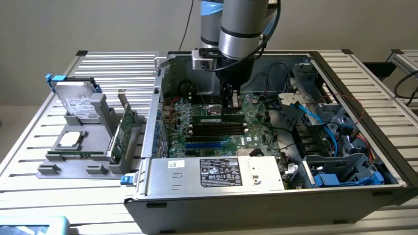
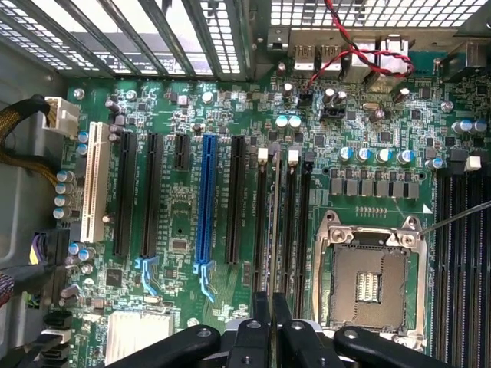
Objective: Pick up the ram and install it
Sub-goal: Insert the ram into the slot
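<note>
Slatted metal bars form the desk, and an open computer case lies on it with its motherboard facing up. At the exterior view's left a grey holder carries a hard drive and an upright expansion card.

The arm reaches down into the case. Its tool is narrowed onto the ram, a thin green stick with a pale label that sits low over the black memory slots near the middle of the board. From the wrist, the tool shows two fingers pinched close on the ram, seen edge-on and running in line with one of the slots, between the white end latches.

By this showing the pick-up is done and the ram has been brought to its slot. Whether it is pressed fully home cannot be told, and the tool has not let go, so seating and release look unfinished.
</note>
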